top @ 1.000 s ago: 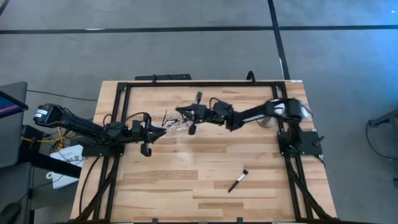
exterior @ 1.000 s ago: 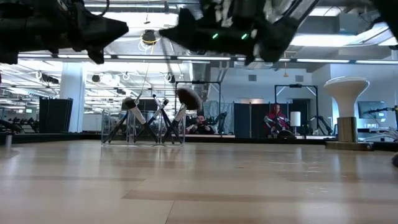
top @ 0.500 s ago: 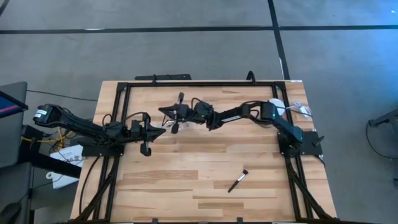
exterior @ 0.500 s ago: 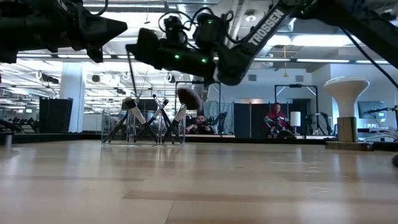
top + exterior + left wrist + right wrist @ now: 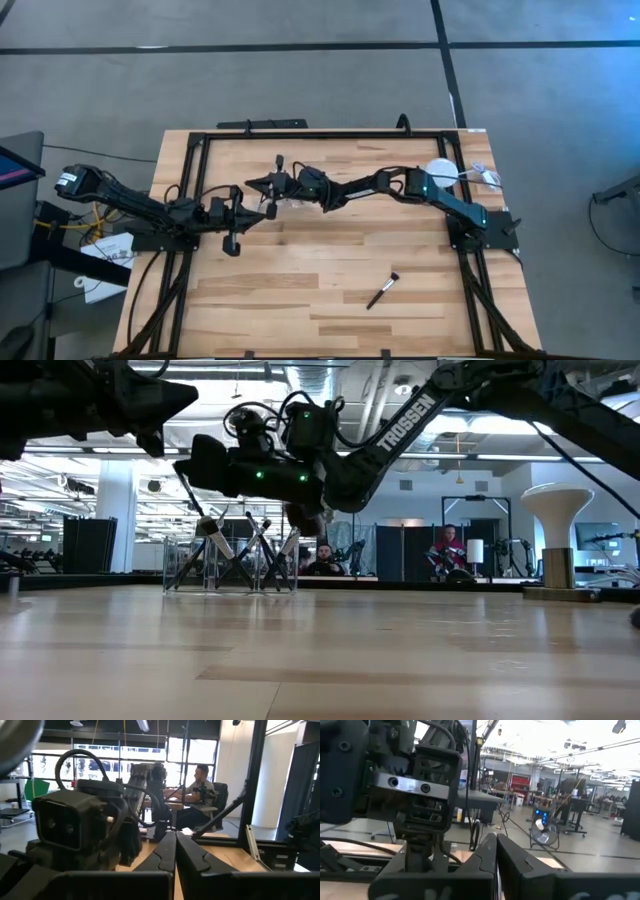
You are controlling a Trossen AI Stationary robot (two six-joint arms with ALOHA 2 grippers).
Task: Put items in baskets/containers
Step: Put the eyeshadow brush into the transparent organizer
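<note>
At ten o'clock of tabletop (image 5: 330, 260) | right gripper (image 5: 262, 184) jaws pinching slim dark brush (image 5: 187, 488) above clear plastic container (image 5: 228, 565) | lower upright, release inside | left gripper (image 5: 262, 211) jaws pressed together, just beside | loose brush (image 5: 382, 291) at five o'clock

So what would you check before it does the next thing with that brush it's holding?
1. Right gripper shut on held brush: ok.
2. Held brush lined up over the clear container opening: cannot tell.
3. Clear container upright, brushes leaning inside: ok.
4. Left gripper, shut, out of the way: not ok, it sits close beside the right one.
5. All brushes stowed: not ok, a loose brush lies apart.
</note>
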